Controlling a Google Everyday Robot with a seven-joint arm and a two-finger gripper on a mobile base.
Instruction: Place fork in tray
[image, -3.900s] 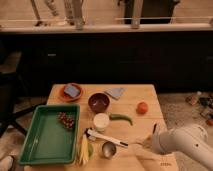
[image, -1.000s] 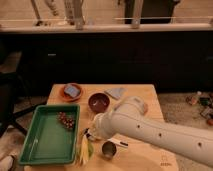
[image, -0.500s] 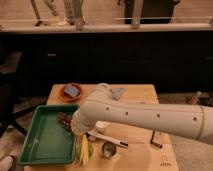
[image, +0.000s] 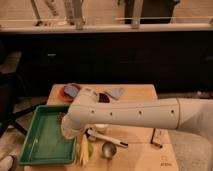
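On the wooden table (image: 142, 95), single camera view, counted: one green tray (image: 35, 150) at about 8 o'clock of the tabletop, large and rectangular with a raised rim; one small orange plate (image: 62, 90) at 11 o'clock with a bluish item (image: 71, 90) on it; one dark bowl (image: 103, 97) at 12 o'clock, mostly hidden by the arm; one pale blue cloth (image: 116, 92) just beside the bowl toward 1 o'clock; one white-handled utensil (image: 106, 139) lying at 6 o'clock, its dark tip toward 4 o'clock; one small metal cup (image: 109, 149) just below that utensil; yellow-green pieces (image: 84, 150) near the tray's right rim, count unclear; one small dark item (image: 157, 137) at 4 o'clock. Arm (image: 145, 115): one, thick and white, entering from 3 o'clock and stretching nearly level across the table toward 9 o'clock, ending in a rounded joint over the tray's right rim, then bending down. Gripper (image: 70, 131): low over the right side of the tray, inside the rim; it blurs into the arm's end, but it is shut; whether anything thin is held cannot be told. Fork: not made out anywhere on the table or in the tray; if at the gripper, it is hidden. Dark smudge (image: 60, 117) on the tray floor just beside the arm toward 10 o'clock, identity unclear.
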